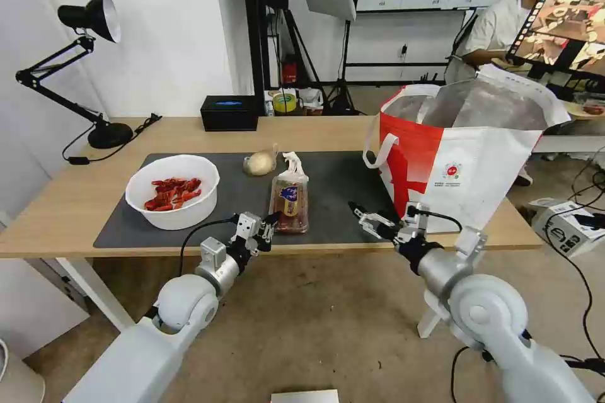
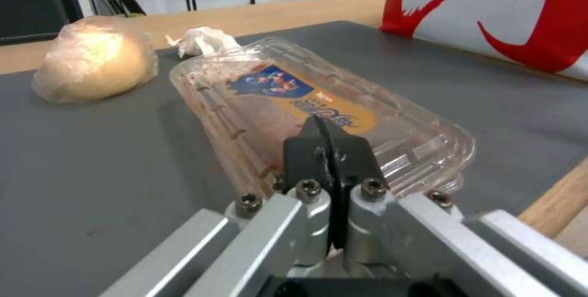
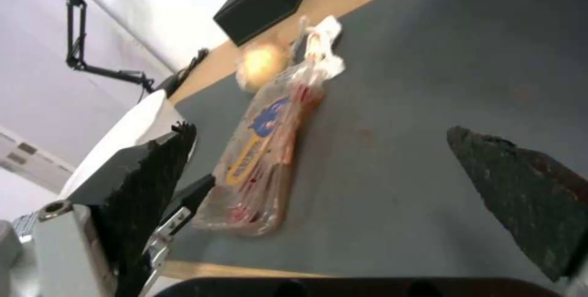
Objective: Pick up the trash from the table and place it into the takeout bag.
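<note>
Clear plastic tray (image 1: 290,200), tissue wad (image 1: 293,161), beige lump (image 1: 259,163) and bowl (image 1: 172,190) all lie on the mat (image 1: 340,189); nothing seems bagged yet. Left gripper (image 1: 267,230), pressed together, meets the tray's near end; right gripper (image 1: 364,216) hovers spread beside the takeout bag (image 1: 463,154).

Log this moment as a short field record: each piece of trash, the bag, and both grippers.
tray: clear tray, flat on the mat, near the front edge
tissue: white wad at the tray's far end
lump: beige lump on the mat, beside the tissue
bowl: white bowl holding red shells, at the mat's left
bag: takeout bag, upright and open, on the table's right end
left gripper: shut, at the tray's near end
right gripper: open, over the mat by the bag
</note>
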